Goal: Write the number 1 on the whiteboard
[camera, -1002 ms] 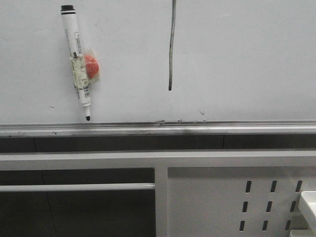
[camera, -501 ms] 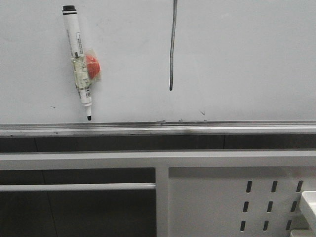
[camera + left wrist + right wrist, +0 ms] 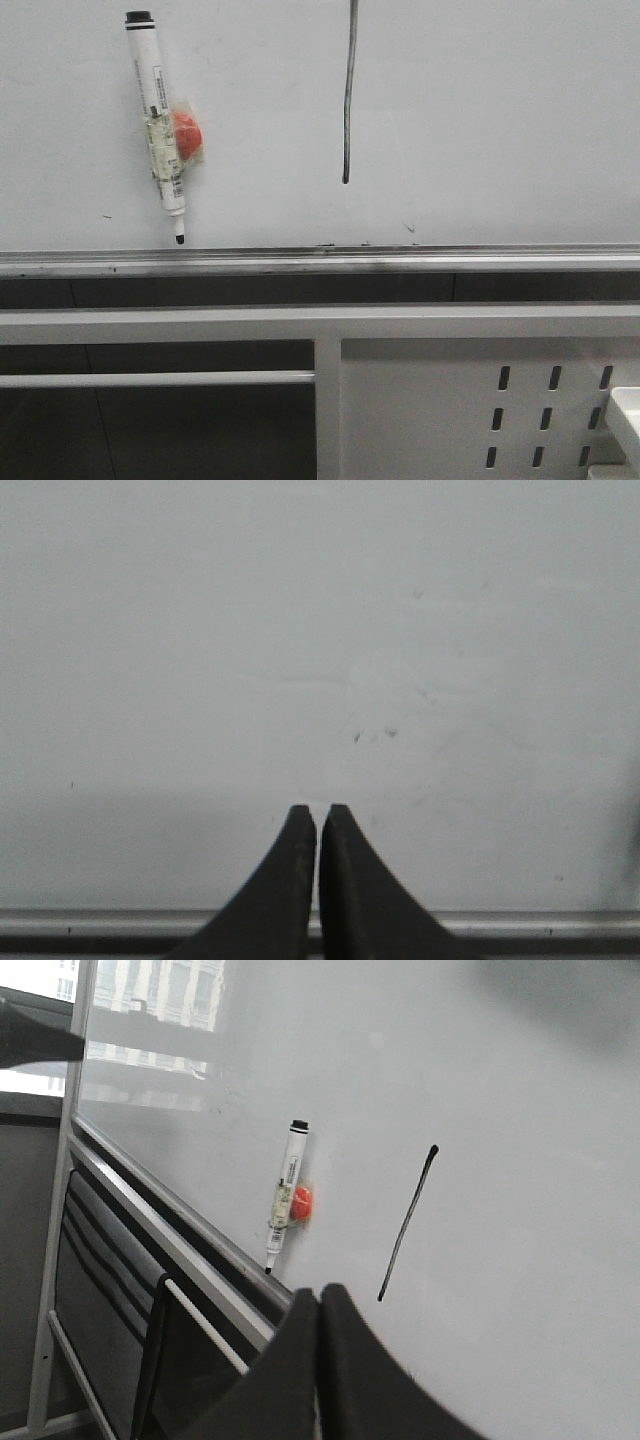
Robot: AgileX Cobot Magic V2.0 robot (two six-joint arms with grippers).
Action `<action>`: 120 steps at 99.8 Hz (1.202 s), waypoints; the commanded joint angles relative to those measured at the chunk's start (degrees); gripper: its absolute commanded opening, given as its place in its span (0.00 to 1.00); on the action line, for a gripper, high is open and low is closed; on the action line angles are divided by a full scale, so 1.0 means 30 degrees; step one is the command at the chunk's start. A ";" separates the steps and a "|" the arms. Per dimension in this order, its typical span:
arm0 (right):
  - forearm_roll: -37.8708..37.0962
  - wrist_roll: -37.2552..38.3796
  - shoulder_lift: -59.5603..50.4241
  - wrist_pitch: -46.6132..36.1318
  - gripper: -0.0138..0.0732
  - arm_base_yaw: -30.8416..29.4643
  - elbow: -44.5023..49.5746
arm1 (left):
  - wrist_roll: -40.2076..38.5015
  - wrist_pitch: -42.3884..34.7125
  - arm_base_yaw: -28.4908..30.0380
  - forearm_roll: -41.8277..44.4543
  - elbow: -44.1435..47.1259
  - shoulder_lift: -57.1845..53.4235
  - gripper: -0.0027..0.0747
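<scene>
The whiteboard (image 3: 500, 120) fills the upper part of the front view. On it is the number 1 (image 3: 348, 95), a long, thin, dark, near-vertical stroke; it also shows in the right wrist view (image 3: 407, 1223). A white marker pen (image 3: 158, 125) with a black cap end and an orange-red magnet (image 3: 187, 134) hangs on the board to the left of the stroke, tip down. It shows in the right wrist view too (image 3: 284, 1200). My left gripper (image 3: 318, 810) is shut and empty, facing bare board. My right gripper (image 3: 319, 1292) is shut and empty, away from the board.
A silver tray rail (image 3: 320, 260) runs along the board's lower edge. Below it are white frame bars (image 3: 160, 379) and a white perforated panel (image 3: 480, 410). Small dark specks mark the board near the rail.
</scene>
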 commanded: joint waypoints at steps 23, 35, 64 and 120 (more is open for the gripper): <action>-0.0070 -0.0036 0.0124 -0.1731 0.08 -0.0118 -0.0467 | -0.0754 -0.1550 0.0165 0.2757 0.3322 -0.1439 0.01; -0.0070 -0.0036 0.0124 -0.1731 0.08 -0.0118 -0.0467 | -0.0754 -0.1476 0.0165 0.2720 0.4004 -0.1439 0.01; -0.0070 -0.0036 0.0124 -0.1731 0.08 -0.0118 -0.0467 | -0.1693 0.0331 0.0165 0.2755 0.3984 -0.1439 0.01; -0.0070 -0.0036 0.0124 -0.1731 0.08 -0.0118 -0.0467 | -0.1478 0.1158 0.0165 0.3415 0.3984 -0.1439 0.01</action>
